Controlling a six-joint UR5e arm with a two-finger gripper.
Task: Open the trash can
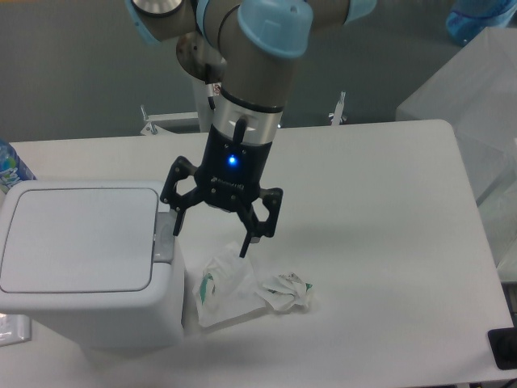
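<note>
The white trash can (89, 275) stands at the front left of the table, its flat lid (81, 238) down. Its small grey push-button latch (165, 240) sits on the right edge of the top. My gripper (212, 238) hangs just right of the can, fingers pointing down and spread apart, empty. The left fingertip (176, 225) hovers close beside the latch; the right fingertip (245, 246) is over the wrappers. I cannot tell if the left finger touches the latch.
Crumpled white-green wrappers (242, 291) lie on the table right of the can, under my gripper. A blue-labelled bottle (10, 166) peeks in at the left edge. A dark object (505, 347) sits at the front right corner. The arm's base mount (174, 121) stands behind.
</note>
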